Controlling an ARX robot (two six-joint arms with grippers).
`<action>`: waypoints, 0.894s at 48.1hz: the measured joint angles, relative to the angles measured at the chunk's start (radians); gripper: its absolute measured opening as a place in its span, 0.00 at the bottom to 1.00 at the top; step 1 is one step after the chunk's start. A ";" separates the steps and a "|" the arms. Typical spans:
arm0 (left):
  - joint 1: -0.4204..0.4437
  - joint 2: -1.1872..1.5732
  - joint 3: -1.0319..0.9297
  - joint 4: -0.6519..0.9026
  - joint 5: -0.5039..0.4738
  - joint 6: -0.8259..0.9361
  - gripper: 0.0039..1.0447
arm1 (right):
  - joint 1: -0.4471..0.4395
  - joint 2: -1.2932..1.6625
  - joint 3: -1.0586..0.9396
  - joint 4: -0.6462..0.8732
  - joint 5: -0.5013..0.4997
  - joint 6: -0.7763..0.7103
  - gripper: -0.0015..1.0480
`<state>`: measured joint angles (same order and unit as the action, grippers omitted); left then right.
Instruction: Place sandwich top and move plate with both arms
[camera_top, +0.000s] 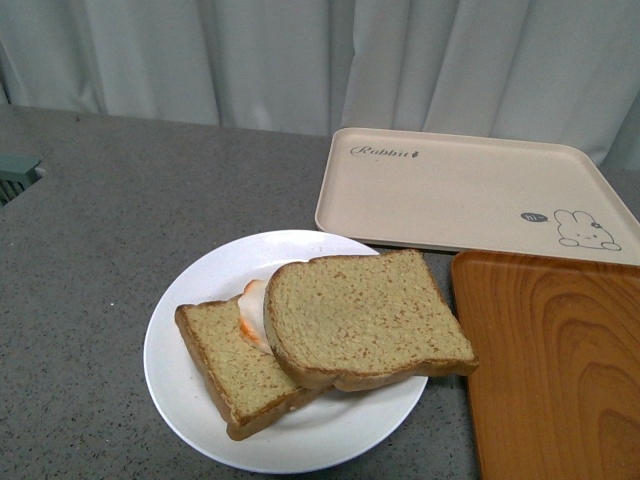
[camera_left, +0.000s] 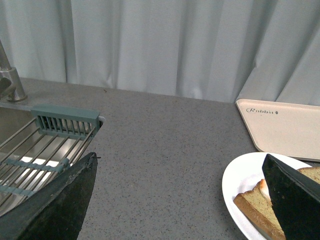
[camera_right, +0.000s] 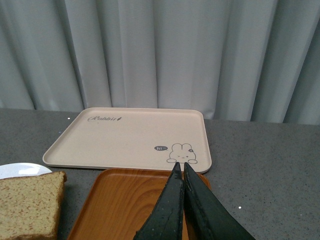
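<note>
Plate (camera_top: 300, 445) on grey countertop (camera_top: 90, 250), pale curtains (camera_top: 250, 50)

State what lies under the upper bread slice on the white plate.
Under the sandwich top a strip of white, orange-edged egg peeks out, resting on the lower slice on the plate. The rest of the egg is covered.

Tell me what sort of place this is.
Probably a kitchen counter, possibly staged: a steel sink with a faucet and a drying rack, a speckled grey countertop, and a white plate holding bread slices. The curtain backdrop hints at a test setup.
</note>
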<state>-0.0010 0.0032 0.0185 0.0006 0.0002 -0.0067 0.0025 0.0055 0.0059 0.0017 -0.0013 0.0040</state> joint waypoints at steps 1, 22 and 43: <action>0.000 0.000 0.000 0.000 0.000 0.000 0.94 | 0.000 0.000 0.000 0.000 0.000 0.000 0.01; 0.000 0.000 0.000 0.000 0.000 0.000 0.94 | 0.000 0.000 0.000 0.000 0.000 -0.001 0.46; 0.000 0.000 0.000 0.000 0.000 0.000 0.94 | 0.000 0.000 0.000 0.000 0.000 -0.001 0.91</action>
<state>-0.0010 0.0032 0.0185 0.0006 0.0002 -0.0067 0.0025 0.0051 0.0059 0.0017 -0.0013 0.0032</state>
